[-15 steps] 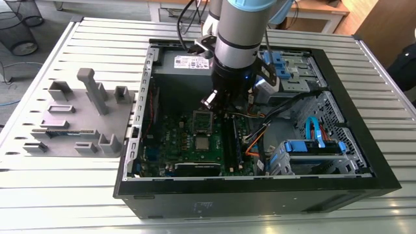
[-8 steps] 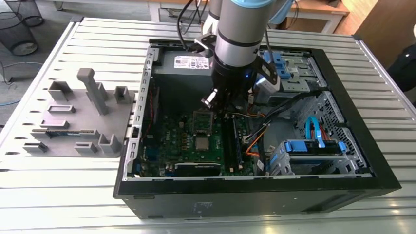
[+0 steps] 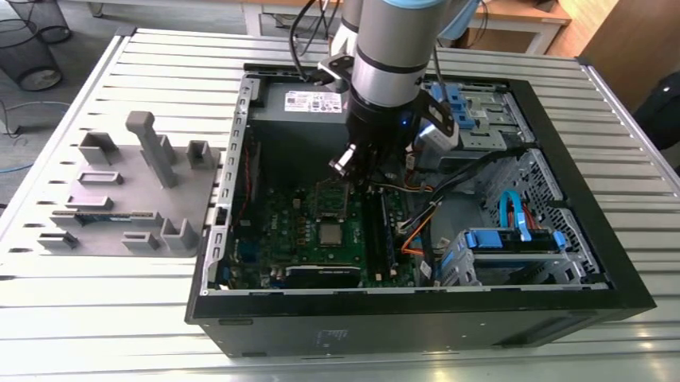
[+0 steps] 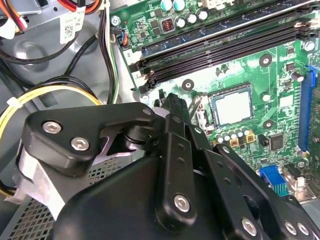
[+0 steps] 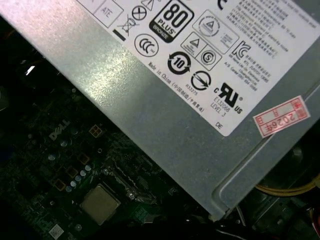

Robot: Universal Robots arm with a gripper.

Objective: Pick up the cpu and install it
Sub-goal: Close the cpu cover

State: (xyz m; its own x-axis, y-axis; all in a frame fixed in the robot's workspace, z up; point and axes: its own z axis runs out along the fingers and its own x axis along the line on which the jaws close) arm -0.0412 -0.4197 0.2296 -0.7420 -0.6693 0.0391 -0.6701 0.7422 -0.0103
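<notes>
I am holding my gripper [image 3: 356, 173] inside the open computer case [image 3: 595, 294], low over the motherboard [image 3: 287, 239]. I cannot tell how far the gripper is open: in the second wrist view its black linkage [image 4: 175, 160] is blocking the tip. I am not holding the cpu.

The cpu [image 3: 333, 233] is lying flat in its socket [image 4: 216, 96] in the middle of the motherboard, silver top up, near my gripper but apart from it. In the second wrist view the cpu [image 4: 232, 107] is sitting beside the long black memory slots [image 4: 225, 45]. In the first wrist view the cpu [image 5: 100, 204] is lying near the grey power supply [image 5: 165, 130].

The case is resting on a slatted metal table [image 3: 159, 64], with a grey fixture [image 3: 127, 199] standing on the exterior view's left.
</notes>
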